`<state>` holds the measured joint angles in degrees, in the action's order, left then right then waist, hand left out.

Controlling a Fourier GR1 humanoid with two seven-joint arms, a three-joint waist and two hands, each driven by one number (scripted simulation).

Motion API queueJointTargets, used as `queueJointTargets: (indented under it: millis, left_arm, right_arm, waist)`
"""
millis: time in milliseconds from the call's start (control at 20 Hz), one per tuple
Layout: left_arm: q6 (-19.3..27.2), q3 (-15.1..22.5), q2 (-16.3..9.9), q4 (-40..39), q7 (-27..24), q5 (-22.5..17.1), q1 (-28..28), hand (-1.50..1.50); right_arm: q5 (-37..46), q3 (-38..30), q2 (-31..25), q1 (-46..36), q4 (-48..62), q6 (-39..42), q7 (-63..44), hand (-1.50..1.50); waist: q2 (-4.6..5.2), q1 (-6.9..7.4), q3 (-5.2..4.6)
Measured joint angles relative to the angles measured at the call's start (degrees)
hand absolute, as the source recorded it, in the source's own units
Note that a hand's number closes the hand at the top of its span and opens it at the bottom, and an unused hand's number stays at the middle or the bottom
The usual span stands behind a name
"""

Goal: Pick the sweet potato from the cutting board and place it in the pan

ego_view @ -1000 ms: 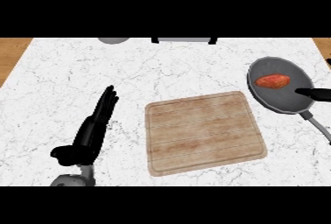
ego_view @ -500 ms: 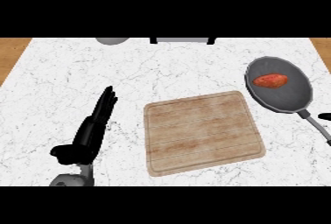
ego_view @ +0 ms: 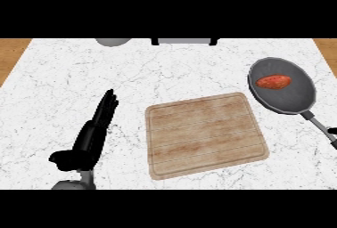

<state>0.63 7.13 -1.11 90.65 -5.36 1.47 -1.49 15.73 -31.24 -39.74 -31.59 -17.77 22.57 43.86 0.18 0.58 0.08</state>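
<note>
The orange-red sweet potato (ego_view: 273, 82) lies inside the dark grey pan (ego_view: 297, 101) at the right of the counter. The pan's handle (ego_view: 320, 126) runs toward the lower right edge. The wooden cutting board (ego_view: 205, 133) sits in the middle with nothing on it. My left hand (ego_view: 94, 133) rests left of the board, fingers straight and pointing away from me, holding nothing. Only a small dark bit of my right hand (ego_view: 333, 131) shows at the right edge, beside the pan's handle.
The white marble counter (ego_view: 164, 71) spans the view, with wood floor at both upper corners. A grey round object (ego_view: 113, 42) and a dark-framed item (ego_view: 184, 41) sit at the far edge.
My right hand has drawn back from over the pan toward the lower right and has almost left the view. The sweet potato stays in the pan. The left hand has not moved.
</note>
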Motion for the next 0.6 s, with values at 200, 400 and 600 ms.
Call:
queueJointTargets:
  millis: [200, 400, 600]
  left_arm:
    - [-0.99, -0.22, -0.54, 1.15, 0.23, -0.57, 1.1, 0.0]
    - [-0.01, 0.34, -0.46, 1.05, 0.87, -0.48, 0.2, 0.0]
    - [0.26, 0.2, -0.19, 0.42, 0.39, -0.02, -0.01, 0.0]
  right_arm:
    - [-0.26, 1.23, -0.42, 2.09, -0.45, -0.67, 1.2, -1.5]
    - [-1.01, 2.27, -0.53, 2.9, -1.65, -1.53, 1.05, -1.5]
    - [-0.99, 3.52, -0.82, 3.51, -1.57, -2.14, 1.89, -1.5]
  waist:
    - [-0.01, 0.03, 0.0]
    - [-0.03, -0.07, -0.01]
    - [-0.02, -0.05, -0.02]
